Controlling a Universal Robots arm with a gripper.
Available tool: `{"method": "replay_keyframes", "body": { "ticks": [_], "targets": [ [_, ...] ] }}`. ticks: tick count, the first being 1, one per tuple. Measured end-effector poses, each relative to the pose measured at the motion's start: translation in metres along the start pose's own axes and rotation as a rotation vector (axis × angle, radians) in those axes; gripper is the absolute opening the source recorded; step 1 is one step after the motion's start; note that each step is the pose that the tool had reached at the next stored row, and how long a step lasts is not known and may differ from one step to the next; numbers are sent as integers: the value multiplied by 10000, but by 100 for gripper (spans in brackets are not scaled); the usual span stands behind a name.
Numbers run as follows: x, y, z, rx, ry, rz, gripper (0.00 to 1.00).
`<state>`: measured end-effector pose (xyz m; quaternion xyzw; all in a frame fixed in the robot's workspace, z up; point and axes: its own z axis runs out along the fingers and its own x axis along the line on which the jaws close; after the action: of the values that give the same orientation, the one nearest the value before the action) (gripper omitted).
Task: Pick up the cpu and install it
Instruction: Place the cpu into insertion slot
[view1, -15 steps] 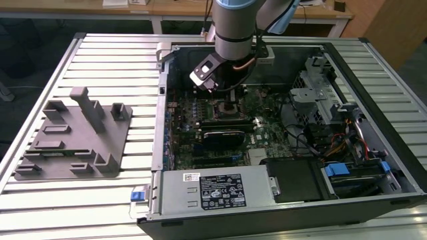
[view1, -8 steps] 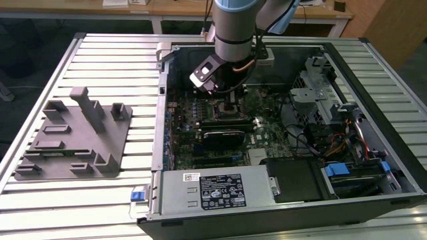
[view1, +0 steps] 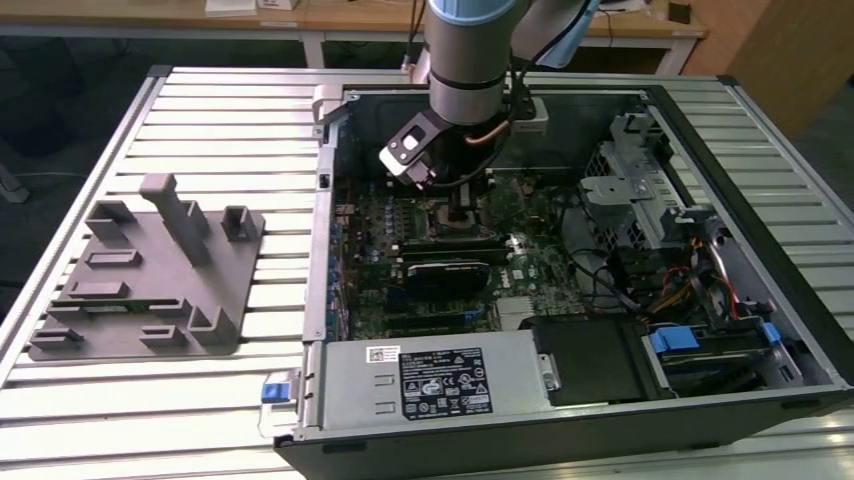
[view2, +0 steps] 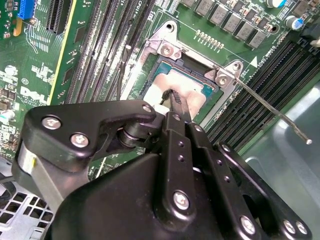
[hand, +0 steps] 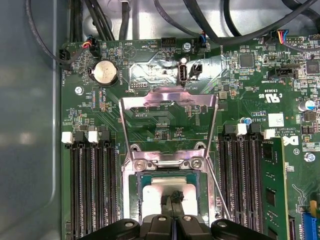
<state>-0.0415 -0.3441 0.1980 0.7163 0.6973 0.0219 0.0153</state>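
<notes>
Cpu (hand: 152, 197) — shiny silver square, flat in the socket (hand: 133, 182) — sits under the gripper (hand: 174, 196), fingertips pinched together.

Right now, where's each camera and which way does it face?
Exterior view: off the arm, looking down into the open case; arm and gripper show.
First wrist view: on the arm, facing the motherboard; gripper over the cpu.
Second wrist view: on the arm, looking past the gripper at the cpu.
Both wrist views share gripper and cpu.
</notes>
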Motion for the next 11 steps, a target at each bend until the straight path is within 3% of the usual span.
{"method": "replay_keyframes", "body": {
  "ticks": [11],
  "targets": [
    [-1,0,6,0,9,0,11]
  ]
}}
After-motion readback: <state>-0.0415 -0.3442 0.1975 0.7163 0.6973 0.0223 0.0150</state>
